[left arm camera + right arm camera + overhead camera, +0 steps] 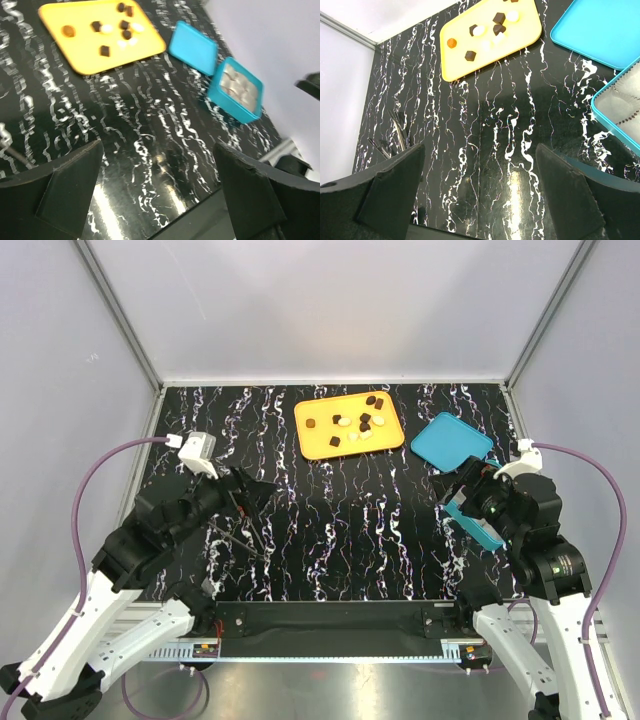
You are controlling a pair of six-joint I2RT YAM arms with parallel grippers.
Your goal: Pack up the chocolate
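My left gripper (159,180) and right gripper (479,175) both gape wide, holding nothing. The chocolate (366,420) lies scattered on the tray (320,445) at the far side. The box (235,90) sits open beside its lid (192,47), ready, I judge, for filling.

Robot lab test cell, plain pale grey panel walls (330,300) closing the far and side edges of a black marbled counter (350,540), aluminium frame posts (118,315) at its far corners, left arm (130,550) and right arm (545,550) bolted at its near edge, purple cables (85,500) looping.
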